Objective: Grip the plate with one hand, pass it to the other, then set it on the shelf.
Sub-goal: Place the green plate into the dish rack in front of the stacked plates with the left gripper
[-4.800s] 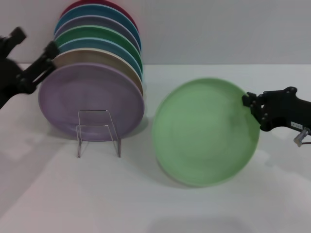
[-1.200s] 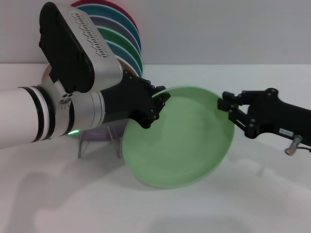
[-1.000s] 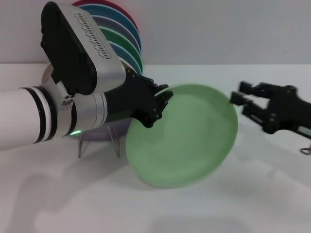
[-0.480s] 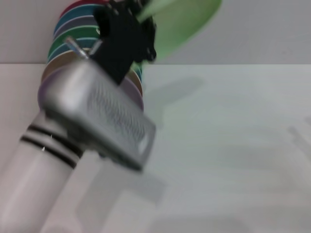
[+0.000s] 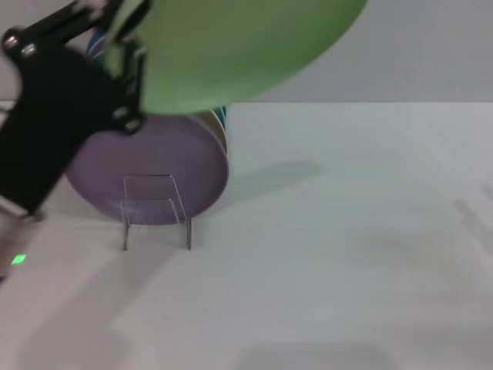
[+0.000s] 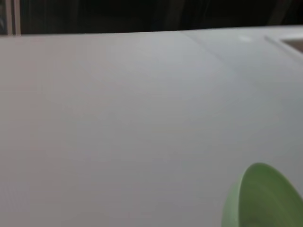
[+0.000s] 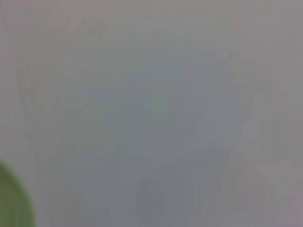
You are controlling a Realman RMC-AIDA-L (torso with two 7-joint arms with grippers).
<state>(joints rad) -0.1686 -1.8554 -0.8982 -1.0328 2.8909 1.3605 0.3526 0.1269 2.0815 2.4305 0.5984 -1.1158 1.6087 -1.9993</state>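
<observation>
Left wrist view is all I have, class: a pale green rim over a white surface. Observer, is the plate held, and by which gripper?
Observer: The head view shows the left gripper with its jaws shut on the plate, holding it clear above the table.
Operator: Where is the shelf?
Observer: The wire shelf stands on the table below the plate, with a lilac plate right behind its front frame.
Operator: And the right gripper?
Observer: It is out of the head view. Its wrist camera catches only a green sliver.
</observation>
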